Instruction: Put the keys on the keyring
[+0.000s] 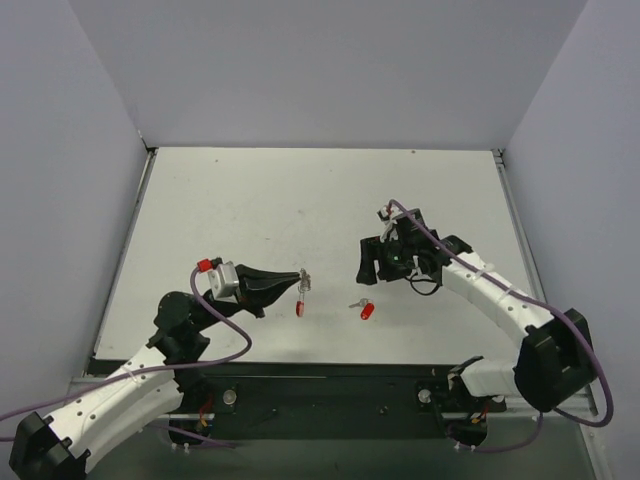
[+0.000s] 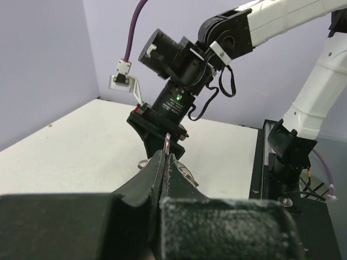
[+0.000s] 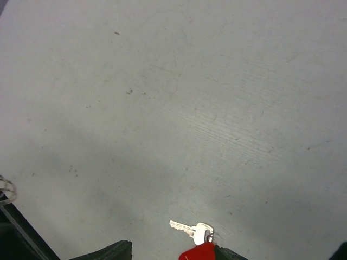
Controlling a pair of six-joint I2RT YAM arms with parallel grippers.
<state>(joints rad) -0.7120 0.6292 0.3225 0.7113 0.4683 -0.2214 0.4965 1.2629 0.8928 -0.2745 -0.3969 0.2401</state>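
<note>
A small silver key (image 3: pixel 190 228) with a red tag (image 3: pixel 198 253) on its head lies flat on the white table (image 3: pixel 162 108). It sits just ahead of my right gripper (image 3: pixel 173 255), which is open, its fingertips either side and nothing between them. From above, that key (image 1: pixel 357 303) lies left of and below the right gripper (image 1: pixel 368 266). My left gripper (image 2: pixel 165 156) is shut on a thin silver keyring (image 2: pixel 167 142), held edge-on above the table. In the top view a red piece (image 1: pixel 300 308) hangs from the keyring (image 1: pixel 305 282) at the left gripper's (image 1: pixel 297 284) tips.
Purple-grey walls close off the table at the back and both sides. A black base rail (image 1: pixel 320 390) runs along the near edge. The right arm's wrist (image 2: pixel 179 97) hangs directly in front of the left gripper, a short way off.
</note>
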